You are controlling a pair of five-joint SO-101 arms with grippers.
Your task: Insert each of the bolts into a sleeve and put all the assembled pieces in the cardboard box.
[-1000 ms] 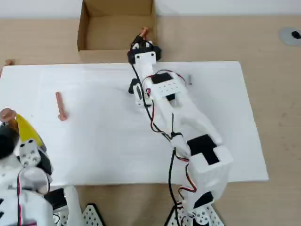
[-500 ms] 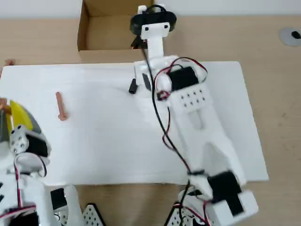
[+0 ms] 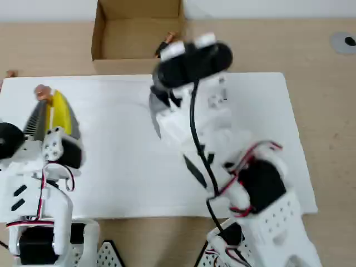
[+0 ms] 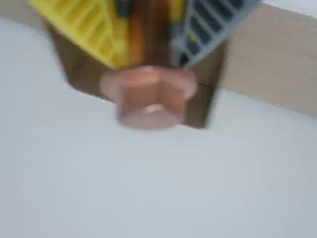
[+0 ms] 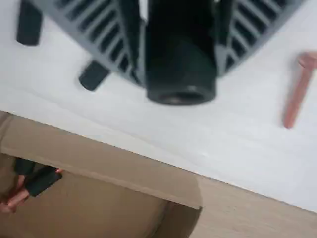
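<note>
In the high view, your left gripper (image 3: pixel 47 103) sits over the white mat (image 3: pixel 122 161) near its far left corner. It is clamped on a copper bolt (image 3: pixel 40 90) whose head points toward that corner. The right arm hangs over the middle of the mat's far edge, just short of the cardboard box (image 3: pixel 98 39), so the bolt lies well apart, off to its left.

In the left wrist view, the fingers grip the shank and the hex head juts out past the tips.

In the right wrist view, your right gripper (image 5: pixel 181 74) is closed around a black sleeve (image 5: pixel 181 54). The sleeve's long axis runs along the fingers, with the bore facing outward. A spare bolt (image 5: pixel 298 91) lies flat on the mat, and a loose sleeve (image 5: pixel 93 75) lies near the far edge. By my judgement, you need the bore and the shank on one line before any push, and the head-first grip may make that awkward
</note>
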